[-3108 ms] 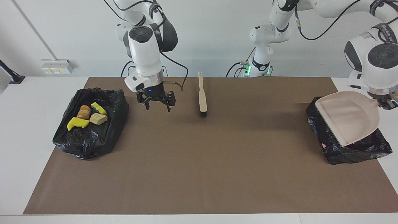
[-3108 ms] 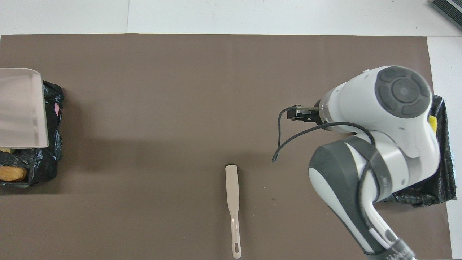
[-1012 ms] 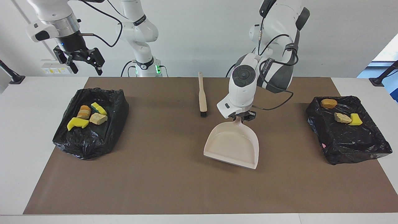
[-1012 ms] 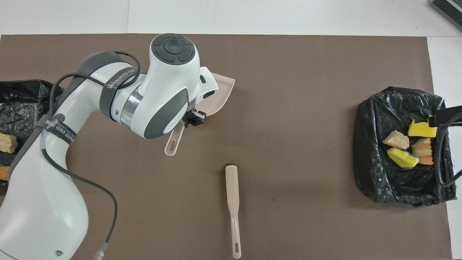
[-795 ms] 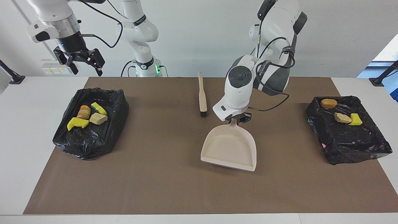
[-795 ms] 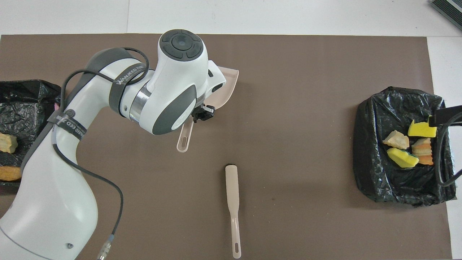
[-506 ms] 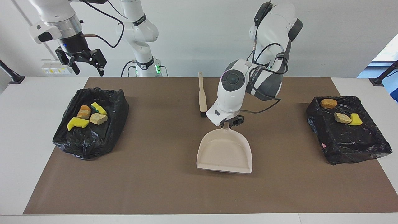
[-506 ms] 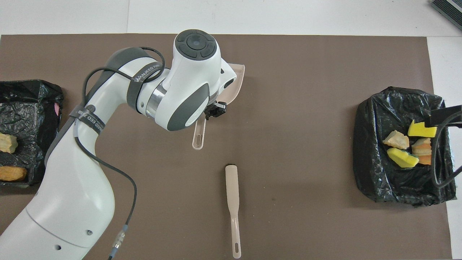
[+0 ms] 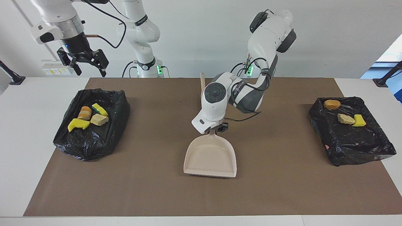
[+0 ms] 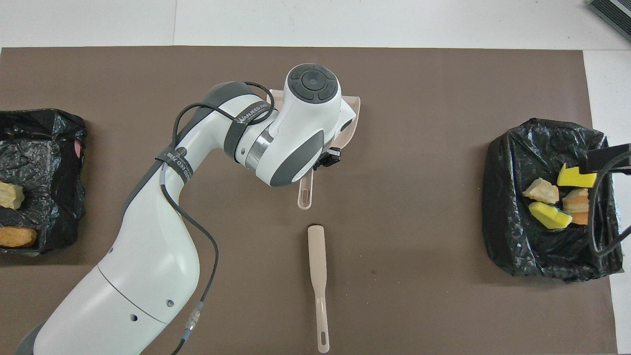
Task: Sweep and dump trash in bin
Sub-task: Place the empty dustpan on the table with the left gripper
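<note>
left gripper (image 9: 216, 128) clamps dustpan (image 9: 210, 156) mid-table | right gripper (image 9: 84, 61) spread, above trash (image 9: 88, 116)

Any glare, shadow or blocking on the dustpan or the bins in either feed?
Facing view: even light, the dustpan shows whole with a soft shadow at its lip, held by the left hand; the black bin bags glint slightly, scraps plain. Overhead view: the left arm hides most of the dustpan, and part of the raised right hand crosses one bin's edge.
</note>
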`<state>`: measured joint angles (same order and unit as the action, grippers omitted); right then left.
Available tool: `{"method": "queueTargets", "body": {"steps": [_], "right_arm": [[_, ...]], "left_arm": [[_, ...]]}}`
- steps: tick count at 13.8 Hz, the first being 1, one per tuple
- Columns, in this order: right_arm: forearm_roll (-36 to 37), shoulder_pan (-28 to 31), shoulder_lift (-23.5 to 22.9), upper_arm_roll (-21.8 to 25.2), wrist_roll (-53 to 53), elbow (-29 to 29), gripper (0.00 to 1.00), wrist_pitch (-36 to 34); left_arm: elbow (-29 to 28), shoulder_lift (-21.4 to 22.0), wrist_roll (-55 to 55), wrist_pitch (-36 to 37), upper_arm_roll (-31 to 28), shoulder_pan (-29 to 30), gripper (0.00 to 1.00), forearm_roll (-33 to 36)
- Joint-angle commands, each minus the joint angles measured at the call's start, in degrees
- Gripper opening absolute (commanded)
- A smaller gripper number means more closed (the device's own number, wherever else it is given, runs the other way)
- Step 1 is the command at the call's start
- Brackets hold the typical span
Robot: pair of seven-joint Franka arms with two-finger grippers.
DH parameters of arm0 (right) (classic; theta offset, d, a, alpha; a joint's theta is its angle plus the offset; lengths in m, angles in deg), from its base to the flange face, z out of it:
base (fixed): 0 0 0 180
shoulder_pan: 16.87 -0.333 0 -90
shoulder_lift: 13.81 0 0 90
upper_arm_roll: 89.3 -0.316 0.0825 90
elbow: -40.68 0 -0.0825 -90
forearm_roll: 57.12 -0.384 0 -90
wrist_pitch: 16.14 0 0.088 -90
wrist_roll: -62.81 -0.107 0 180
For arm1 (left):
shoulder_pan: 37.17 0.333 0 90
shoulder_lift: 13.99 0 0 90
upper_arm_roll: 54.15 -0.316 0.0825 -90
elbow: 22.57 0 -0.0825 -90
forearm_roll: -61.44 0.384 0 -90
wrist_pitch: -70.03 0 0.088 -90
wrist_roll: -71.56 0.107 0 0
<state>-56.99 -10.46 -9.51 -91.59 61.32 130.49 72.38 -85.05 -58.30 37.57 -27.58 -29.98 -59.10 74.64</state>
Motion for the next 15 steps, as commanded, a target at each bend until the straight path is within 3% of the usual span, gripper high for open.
{"method": "queueTargets", "body": {"steps": [1,4,8,12,13,15], "right_arm": [[-0.9,0.4,0.4,-0.3,0.6,0.6,1.0,-0.2],[0.0,-1.8,0.3,0.8,0.6,0.8,1.0,-0.2],[0.4,-2.8,0.3,1.9,0.5,0.8,1.0,-0.2],[0.8,-8.3,0.3,7.6,0.6,0.7,1.0,-0.2],[0.8,-8.6,0.3,7.9,0.6,0.7,1.0,-0.2],[0.8,-8.7,0.4,8.0,0.6,0.7,1.0,-0.2]], "left_arm": [[1.9,-1.6,-0.9,-1.2,-0.5,-0.7,0.0,-1.0],[0.2,-1.6,-1.1,-2.2,-0.8,-0.5,0.0,-5.0],[-1.8,-1.4,-1.7,-3.2,-0.8,-0.5,0.0,-5.4],[-2.2,-1.1,-1.8,-2.2,-1.0,-0.4,0.0,-4.6],[-2.2,-1.1,-1.8,-2.0,-1.0,-0.6,0.04,-4.6],[-2.2,-0.5,-1.8,-1.2,-1.0,-0.7,0.44,-3.9]]}}
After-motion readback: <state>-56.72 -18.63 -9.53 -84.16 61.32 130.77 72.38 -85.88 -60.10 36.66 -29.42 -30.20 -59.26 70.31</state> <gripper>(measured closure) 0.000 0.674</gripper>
